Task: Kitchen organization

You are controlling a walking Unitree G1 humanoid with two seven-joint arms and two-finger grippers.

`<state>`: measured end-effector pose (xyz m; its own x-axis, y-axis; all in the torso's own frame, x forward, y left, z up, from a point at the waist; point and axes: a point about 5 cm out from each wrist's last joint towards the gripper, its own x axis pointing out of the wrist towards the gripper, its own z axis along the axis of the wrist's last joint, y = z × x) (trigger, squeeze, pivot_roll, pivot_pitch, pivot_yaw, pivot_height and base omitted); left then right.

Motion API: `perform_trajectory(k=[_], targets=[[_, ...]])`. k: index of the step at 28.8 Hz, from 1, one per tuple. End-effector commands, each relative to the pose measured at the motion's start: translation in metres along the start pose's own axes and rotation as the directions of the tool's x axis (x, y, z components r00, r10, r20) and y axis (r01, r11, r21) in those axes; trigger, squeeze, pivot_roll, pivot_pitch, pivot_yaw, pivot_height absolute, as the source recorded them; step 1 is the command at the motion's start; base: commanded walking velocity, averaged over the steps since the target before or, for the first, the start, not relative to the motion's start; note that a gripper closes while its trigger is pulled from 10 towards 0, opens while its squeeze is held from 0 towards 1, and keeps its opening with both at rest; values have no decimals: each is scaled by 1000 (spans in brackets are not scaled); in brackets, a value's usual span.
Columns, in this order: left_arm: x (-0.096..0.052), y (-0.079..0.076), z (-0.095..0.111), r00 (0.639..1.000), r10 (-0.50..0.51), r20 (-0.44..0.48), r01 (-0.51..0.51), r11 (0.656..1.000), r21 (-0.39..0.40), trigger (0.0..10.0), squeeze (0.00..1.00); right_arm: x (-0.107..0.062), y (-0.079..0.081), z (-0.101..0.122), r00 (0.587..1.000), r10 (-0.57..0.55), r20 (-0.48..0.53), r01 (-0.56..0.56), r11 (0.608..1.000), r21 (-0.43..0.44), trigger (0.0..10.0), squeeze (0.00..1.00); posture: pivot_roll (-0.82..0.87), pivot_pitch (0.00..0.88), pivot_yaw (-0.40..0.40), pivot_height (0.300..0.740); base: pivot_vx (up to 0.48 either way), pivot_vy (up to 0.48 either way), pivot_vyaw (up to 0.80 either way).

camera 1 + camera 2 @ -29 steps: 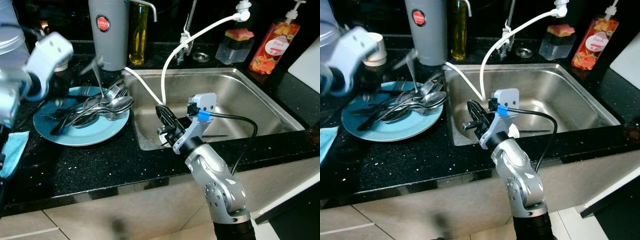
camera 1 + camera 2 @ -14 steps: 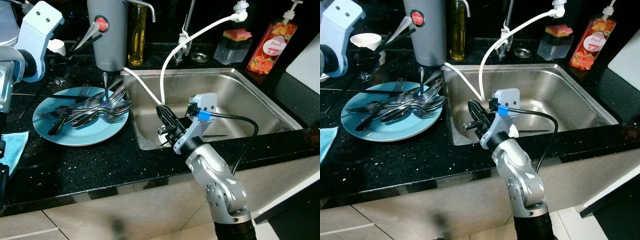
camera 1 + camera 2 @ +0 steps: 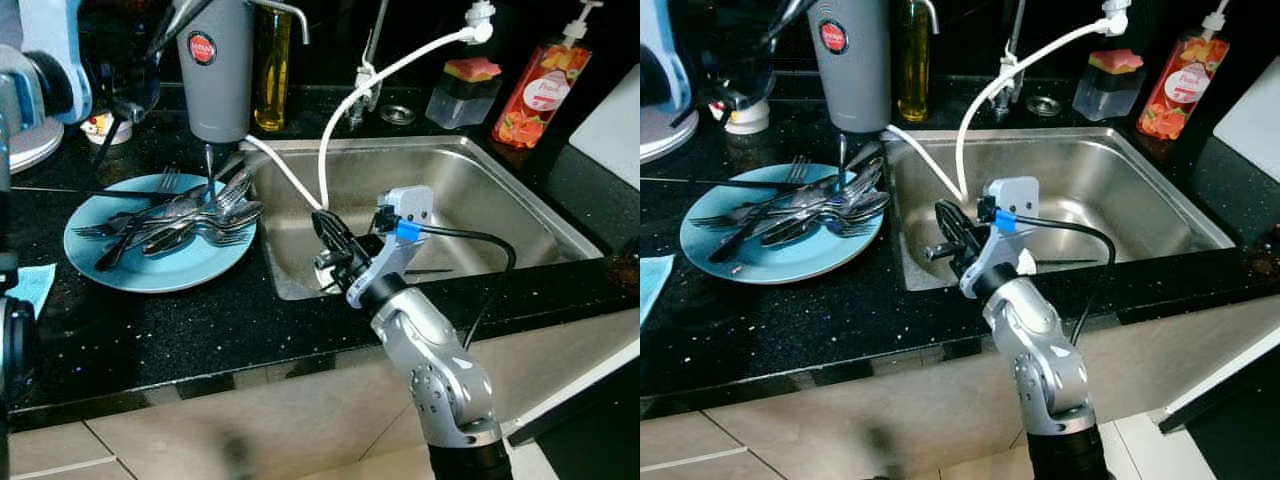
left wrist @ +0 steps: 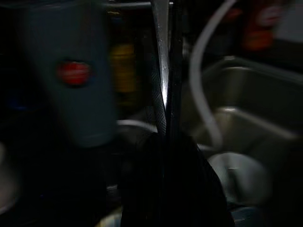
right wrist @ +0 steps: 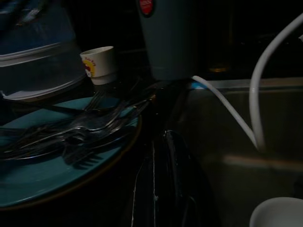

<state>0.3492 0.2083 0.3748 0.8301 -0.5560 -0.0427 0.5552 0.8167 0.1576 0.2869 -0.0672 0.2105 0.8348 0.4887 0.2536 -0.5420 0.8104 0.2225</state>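
Note:
A blue plate (image 3: 150,268) on the black counter left of the sink holds a pile of steel cutlery (image 3: 195,212). Behind it stands a tall grey container (image 3: 215,70) with a red badge. My left gripper (image 3: 165,28) is raised at the upper left, beside the container's top, shut on a silver piece of cutlery (image 4: 161,56) that runs along its black fingers (image 4: 174,71). Lower down, my right gripper (image 3: 330,245) rests over the sink's near left corner, shut with nothing in it; its closed fingers (image 5: 163,189) point toward the plate.
A steel sink (image 3: 520,210) holds a white hose (image 3: 325,150) from the tap. Along the back stand an oil bottle (image 3: 272,70), a sponge holder (image 3: 462,90) and an orange soap bottle (image 3: 545,95). At the left are a small white cup (image 3: 740,115) and a blue cloth (image 3: 30,285).
My left gripper has risen from the plate toward the grey container's top, carrying a piece of cutlery. The right arm has stayed put.

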Motion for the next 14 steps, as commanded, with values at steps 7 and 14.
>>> perform_trajectory(k=[7, 14], targets=[[61, -56, -14, 989, -144, -26, 140, 985, -99, 10000, 0, 2, -4, 0, 999, -33, 4, 33, 999, 2, 10000, 0, 294, 25, -50, 740, 0, 0, 0], [109, -87, -31, 981, -156, -113, 134, 974, -185, 10000, 0, 0, -6, -1, 998, -64, 11, 64, 998, 9, 10000, 0, 305, 29, -42, 740, 0, 0, 0]])
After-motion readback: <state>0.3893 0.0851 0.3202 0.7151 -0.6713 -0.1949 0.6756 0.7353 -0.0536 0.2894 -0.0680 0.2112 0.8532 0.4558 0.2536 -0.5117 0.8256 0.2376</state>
